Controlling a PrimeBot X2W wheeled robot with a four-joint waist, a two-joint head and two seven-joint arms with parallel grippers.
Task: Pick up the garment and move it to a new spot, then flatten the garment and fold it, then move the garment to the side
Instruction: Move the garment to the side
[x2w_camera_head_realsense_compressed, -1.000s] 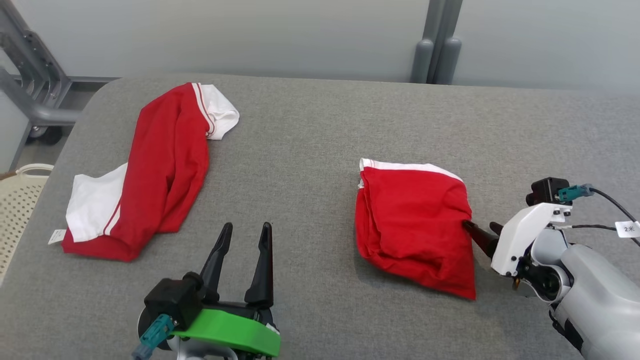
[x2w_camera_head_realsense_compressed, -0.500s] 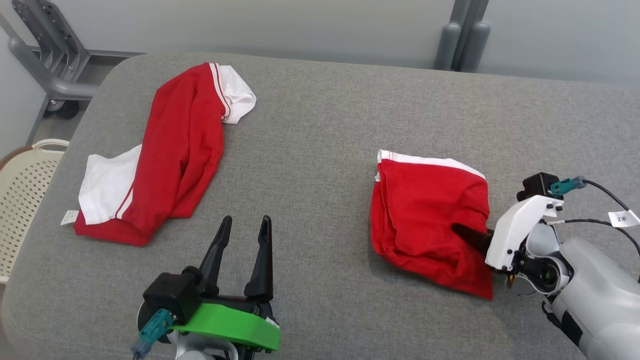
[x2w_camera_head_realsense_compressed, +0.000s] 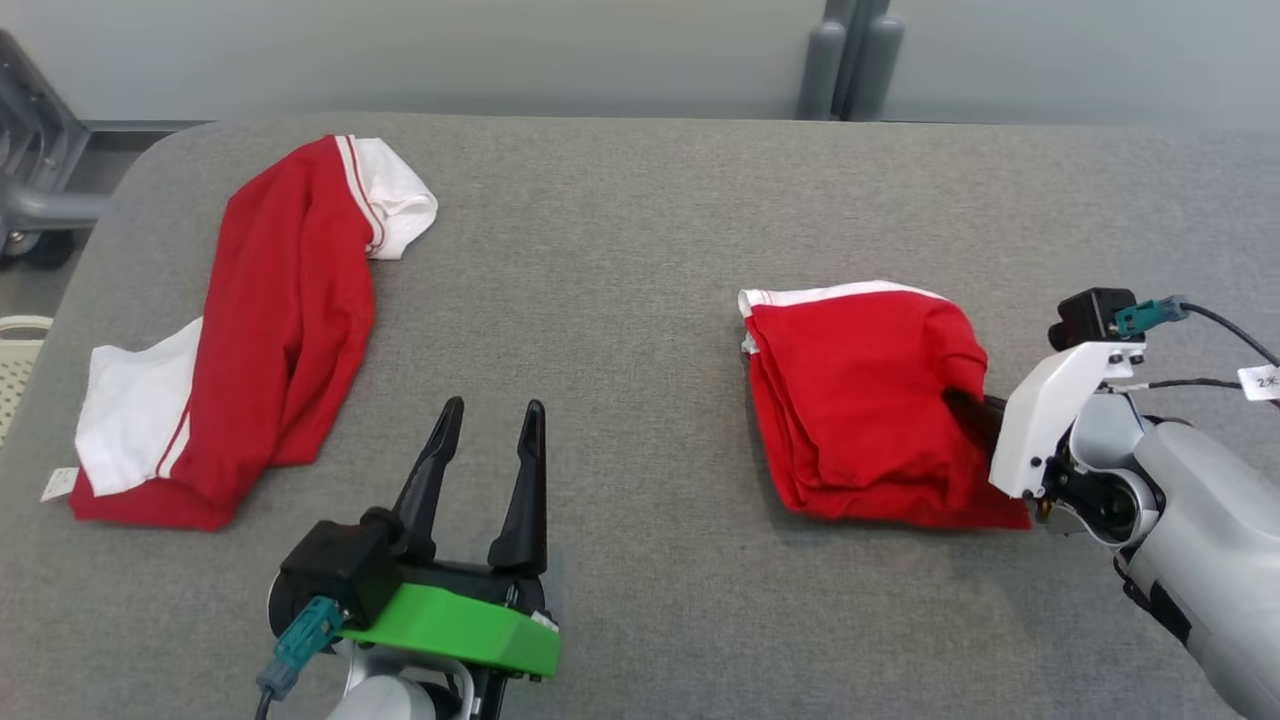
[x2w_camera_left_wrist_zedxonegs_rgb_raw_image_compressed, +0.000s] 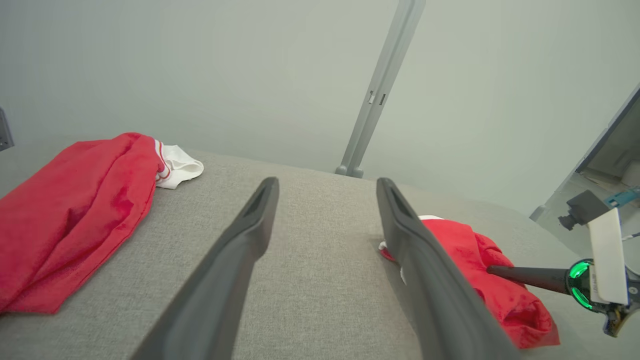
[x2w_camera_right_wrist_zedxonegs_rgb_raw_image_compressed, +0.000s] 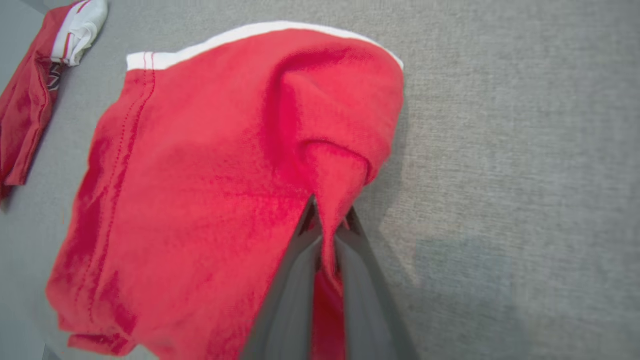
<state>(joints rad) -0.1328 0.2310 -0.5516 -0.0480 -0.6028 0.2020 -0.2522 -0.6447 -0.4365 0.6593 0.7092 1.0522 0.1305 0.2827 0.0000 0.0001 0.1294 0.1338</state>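
I've got R gripper (x2w_camera_right_wrist_zedxonegs_rgb_raw_image_compressed: 327, 220) pinched on a fold of the red garment (x2w_camera_head_realsense_compressed: 860, 400) by the table's (x2w_camera_head_realsense_compressed: 620, 250) right edge, tips half hidden in cloth. L gripper (x2w_camera_head_realsense_compressed: 490, 412) wide open, empty.

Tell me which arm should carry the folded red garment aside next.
Right. The right gripper is shut on a pinch of the folded garment at its right edge, while the left gripper stands open above the bare table, touching nothing.
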